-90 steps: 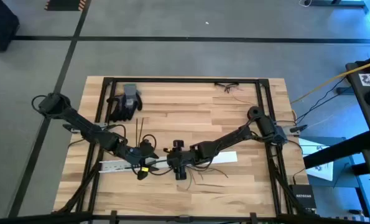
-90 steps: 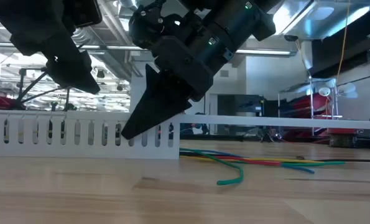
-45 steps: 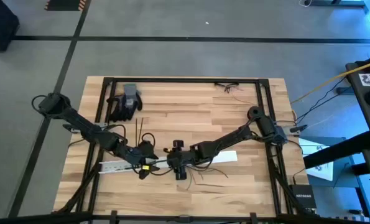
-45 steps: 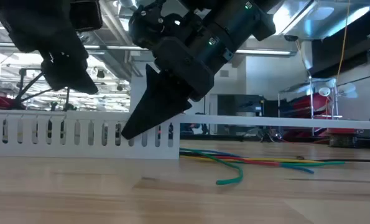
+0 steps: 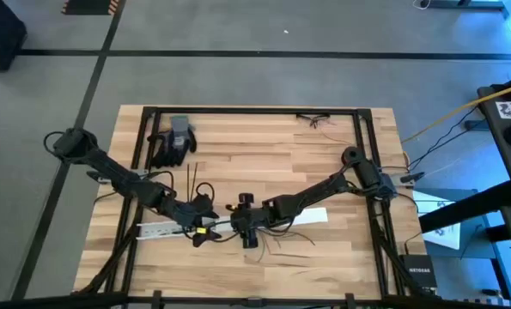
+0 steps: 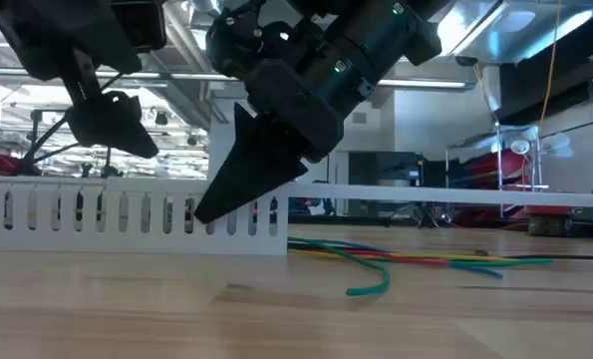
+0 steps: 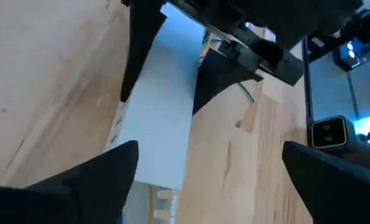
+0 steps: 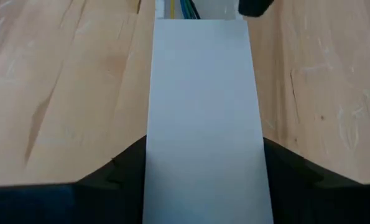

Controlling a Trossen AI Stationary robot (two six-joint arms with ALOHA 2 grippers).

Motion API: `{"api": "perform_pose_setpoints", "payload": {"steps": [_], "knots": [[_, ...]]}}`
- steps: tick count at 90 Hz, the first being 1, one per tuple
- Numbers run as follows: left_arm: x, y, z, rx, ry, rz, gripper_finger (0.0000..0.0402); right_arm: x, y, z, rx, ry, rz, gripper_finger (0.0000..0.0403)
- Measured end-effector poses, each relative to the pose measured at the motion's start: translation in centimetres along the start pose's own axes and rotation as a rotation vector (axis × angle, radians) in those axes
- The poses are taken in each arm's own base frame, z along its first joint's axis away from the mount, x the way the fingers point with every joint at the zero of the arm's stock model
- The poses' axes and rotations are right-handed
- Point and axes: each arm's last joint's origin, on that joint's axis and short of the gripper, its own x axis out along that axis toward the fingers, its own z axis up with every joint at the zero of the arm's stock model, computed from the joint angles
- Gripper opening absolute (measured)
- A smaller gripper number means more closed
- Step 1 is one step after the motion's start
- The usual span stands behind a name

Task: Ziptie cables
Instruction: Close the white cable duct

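You're early in the job, by the look of it: no tie around anything yet. The thin dark loose wire strands [image 5: 282, 241] lie scattered on the wooden bench [image 5: 264, 154] just in front of the right claw [image 5: 240, 225], unbundled and apart from both claws. A second few lie at the far edge [image 5: 317, 119]. What's in hand is the long white slotted plastic strip [image 6: 127, 215], with coloured wires [image 6: 416, 261] running out of its end along the bench. In the right wrist view your right claw straddles the strip's flat white cover [image 8: 202, 118], fingers [image 8: 119, 168] closed against both edges, so it grips that. The left claw [image 5: 202, 228] sits just beside it over the strip, fingers [image 7: 104, 171] spread wide, holding nothing. Both arms reach in low from opposite sides and meet near the bench's front middle, the claws almost touching. Left to do, I'd judge: gather the strands, loop a tie, cinch it.
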Motion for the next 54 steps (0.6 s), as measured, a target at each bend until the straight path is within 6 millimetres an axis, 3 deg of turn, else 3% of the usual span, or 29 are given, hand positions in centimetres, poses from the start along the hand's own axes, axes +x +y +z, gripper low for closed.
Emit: {"api": "perform_pose_setpoints", "payload": {"steps": [54], "knots": [[-0.3, 0.7, -1.6, 0.219, 0.13, 0.087, 0.0391, 0.0, 0.0, 0.0, -0.011, -0.001, 0.001, 0.0228]]}}
